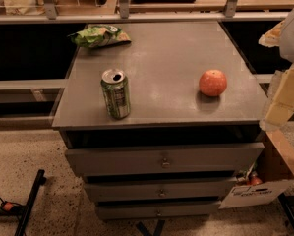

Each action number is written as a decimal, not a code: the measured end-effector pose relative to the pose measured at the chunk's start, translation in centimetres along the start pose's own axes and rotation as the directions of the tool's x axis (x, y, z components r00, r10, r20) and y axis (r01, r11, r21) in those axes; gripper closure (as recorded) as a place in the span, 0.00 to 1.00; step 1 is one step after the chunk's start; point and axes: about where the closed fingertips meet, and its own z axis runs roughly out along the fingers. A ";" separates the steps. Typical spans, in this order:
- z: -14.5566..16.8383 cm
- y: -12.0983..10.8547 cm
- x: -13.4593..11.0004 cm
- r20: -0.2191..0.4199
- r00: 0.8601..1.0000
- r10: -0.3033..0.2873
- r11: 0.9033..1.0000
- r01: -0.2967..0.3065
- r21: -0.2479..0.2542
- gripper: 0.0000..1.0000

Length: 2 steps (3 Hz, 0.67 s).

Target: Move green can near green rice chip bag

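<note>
The green can point(115, 93) stands upright near the front left of the grey cabinet top point(176, 48), its silver top and open pull-tab hole showing. The green rice chip bag point(98, 36) lies wrinkled at the back left corner, well behind the can. My gripper point(280, 102) hangs at the right edge of the view, beyond the cabinet's right side and far from the can, with nothing seen in it.
A round orange fruit point(213, 82) sits on the right part of the top. Below the top are drawers point(162, 160). A metal rail point(136, 17) runs behind the cabinet. A cardboard box point(279, 168) stands at the lower right, and a black stand leg point(28, 200) at the lower left.
</note>
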 end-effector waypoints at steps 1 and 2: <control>0.0 -0.1 -0.2 0.003 1.000 -0.003 1.000 0.003 0.015 0.00; 2.8 -1.1 -1.5 0.054 0.998 0.022 0.999 -0.024 0.030 0.00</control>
